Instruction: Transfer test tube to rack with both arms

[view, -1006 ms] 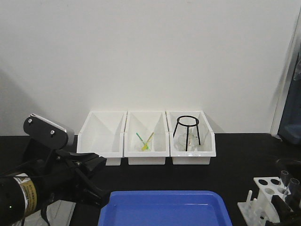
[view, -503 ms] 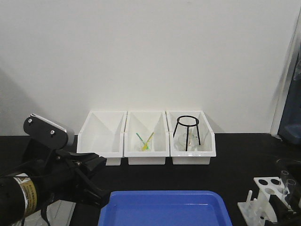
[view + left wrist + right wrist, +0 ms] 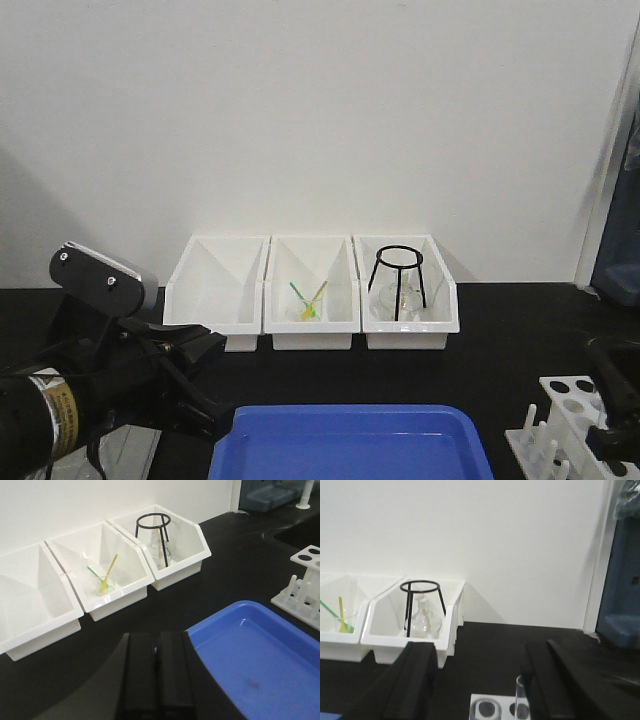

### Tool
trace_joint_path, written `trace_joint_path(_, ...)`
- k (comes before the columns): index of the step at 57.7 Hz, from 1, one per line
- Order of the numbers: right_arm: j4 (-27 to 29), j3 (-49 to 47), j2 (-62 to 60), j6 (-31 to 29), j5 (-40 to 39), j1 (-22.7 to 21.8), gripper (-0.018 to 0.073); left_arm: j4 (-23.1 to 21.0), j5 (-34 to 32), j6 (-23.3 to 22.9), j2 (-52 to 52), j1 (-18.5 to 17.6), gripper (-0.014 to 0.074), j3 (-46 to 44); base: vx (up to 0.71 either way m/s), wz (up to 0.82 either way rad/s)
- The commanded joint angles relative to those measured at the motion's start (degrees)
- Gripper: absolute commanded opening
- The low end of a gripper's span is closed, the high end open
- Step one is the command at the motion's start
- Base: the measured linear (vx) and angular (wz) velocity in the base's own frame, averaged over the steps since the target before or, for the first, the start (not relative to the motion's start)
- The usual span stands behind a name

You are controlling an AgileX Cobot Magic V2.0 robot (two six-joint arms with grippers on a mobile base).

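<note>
Right gripper (image 3: 482,655): matte black fingers set wide apart, gripping nothing. The test tube (image 3: 522,700), clear glass, rises at bottom centre from the white holed rack (image 3: 500,702), just beside one finger; its base is cut off. Left gripper (image 3: 156,645): flat black fingers pressed together, empty.

A matte black left arm (image 3: 125,385) ends in a thick round barrel wrapped by a yellow label (image 3: 62,415), its dark print too small to read. Above it sits a silver-grey box (image 3: 100,272) with a black face and two small pale screws. The left tool (image 3: 156,675) has flat, square-edged black fingers (image 3: 172,675). The right tool (image 3: 477,652) has broad, smooth black fingers without markings.
</note>
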Motion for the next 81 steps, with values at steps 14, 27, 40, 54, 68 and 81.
trace_joint_path(14,-4.51,-1.08,-24.92,10.61,20.18,-0.41,-0.0017,-2.54,-0.91,-0.46,-1.72,-0.20,-0.0007,-1.53,0.00,0.00)
trace_joint_path(27,-19.79,-1.08,-39.46,22.54,33.30,-0.41,-0.0015,-2.37,-0.91,0.03,-1.72,-0.20,-0.0007,-1.48,0.00,0.00)
trace_joint_path(40,-22.21,-1.02,-44.25,24.77,35.30,-0.41,-0.0013,-2.32,-1.23,0.15,-1.72,-0.20,-0.0007,-1.48,0.00,0.00)
trace_joint_path(54,-22.21,-0.76,-44.25,24.77,35.31,-0.41,-0.0011,-2.32,-0.85,0.15,-1.57,-0.20,-0.0006,-1.48,0.00,0.00)
trace_joint_path(68,-22.21,-0.76,-44.25,24.77,35.31,-0.41,-0.0011,-2.32,-0.85,0.15,-1.57,-0.20,-0.0006,-1.48,0.00,0.00)
trace_joint_path(81,-22.21,-0.76,-44.25,24.77,35.31,-0.41,-0.0011,-2.32,-0.85,0.15,-1.57,-0.20,-0.0006,-1.48,0.00,0.00)
